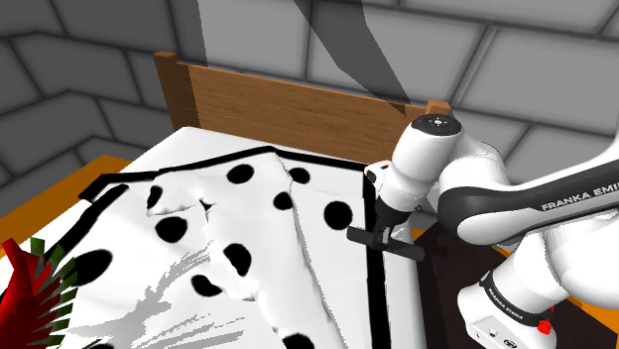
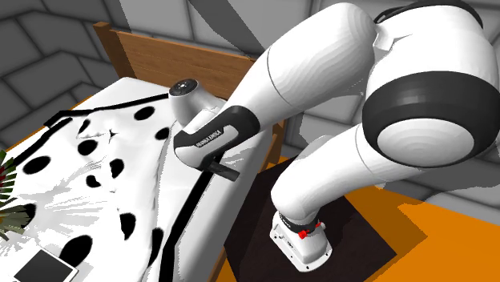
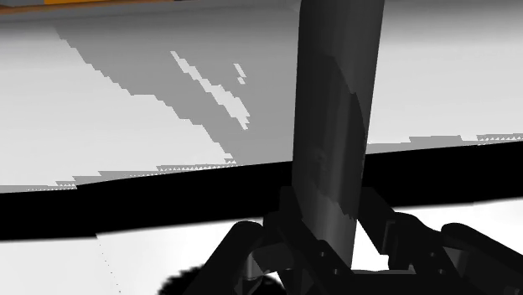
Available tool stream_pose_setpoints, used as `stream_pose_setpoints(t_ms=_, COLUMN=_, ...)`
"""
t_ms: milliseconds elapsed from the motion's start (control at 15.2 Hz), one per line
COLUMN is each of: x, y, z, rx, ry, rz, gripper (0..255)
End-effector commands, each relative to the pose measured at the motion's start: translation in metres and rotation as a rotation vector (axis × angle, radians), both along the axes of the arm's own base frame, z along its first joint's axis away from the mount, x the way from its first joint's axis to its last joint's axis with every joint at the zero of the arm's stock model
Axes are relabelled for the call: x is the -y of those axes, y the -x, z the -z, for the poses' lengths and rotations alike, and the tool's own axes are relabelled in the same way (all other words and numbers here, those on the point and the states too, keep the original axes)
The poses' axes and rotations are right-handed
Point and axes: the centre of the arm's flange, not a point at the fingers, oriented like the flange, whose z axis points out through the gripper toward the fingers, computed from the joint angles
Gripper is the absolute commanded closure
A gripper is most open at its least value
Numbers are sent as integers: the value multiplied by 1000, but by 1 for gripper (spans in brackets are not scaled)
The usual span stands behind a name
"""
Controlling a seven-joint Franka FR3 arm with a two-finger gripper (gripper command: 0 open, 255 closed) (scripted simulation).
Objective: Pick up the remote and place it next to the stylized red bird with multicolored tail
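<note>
Over the black-trimmed edge of the bed [image 1: 375, 297], the gripper [image 1: 383, 230] hangs low with the remote [image 1: 402, 248] pinched crosswise between its jaws. The remote is a dark slim bar, clear of the spotted blanket [image 1: 268, 238], and it sticks out on both sides of the hand in the shoulder view. The wrist view agrees: the bar runs away between the two fingers [image 3: 251, 247], which clasp it on its narrow sides. My read is that the crosswise hold keeps the bar level, so it can go down flat.

The red bird [image 1: 18, 283] stands at the shoulder view's lower left with green and red tail feathers fanned beside it. It is well apart from the gripper, with the whole blanket between them. A wooden headboard [image 1: 288, 104] stands behind.

The pick looks done; the carry is not yet made. The next move, as I judge it, is to cross the blanket toward the bird, stay above the rumpled folds, and lower the remote just beside the bird without brushing the tail. The overhang on each side of the fingers could let the bar tip if it is bumped. A flat white slab [image 2: 44, 267] lies near that end of the bed; I cannot tell what it is.
</note>
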Motion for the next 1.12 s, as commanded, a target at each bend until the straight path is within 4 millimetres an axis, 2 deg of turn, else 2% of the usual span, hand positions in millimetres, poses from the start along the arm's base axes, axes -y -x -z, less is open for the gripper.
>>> stream_pose_setpoints(t_ms=0, x=0, y=0, z=-7, rx=-2, ry=1, rz=1, gripper=255)
stream_pose_setpoints(t_ms=1056, x=0, y=0, z=-91, rx=-2, ry=1, rz=1, gripper=255)
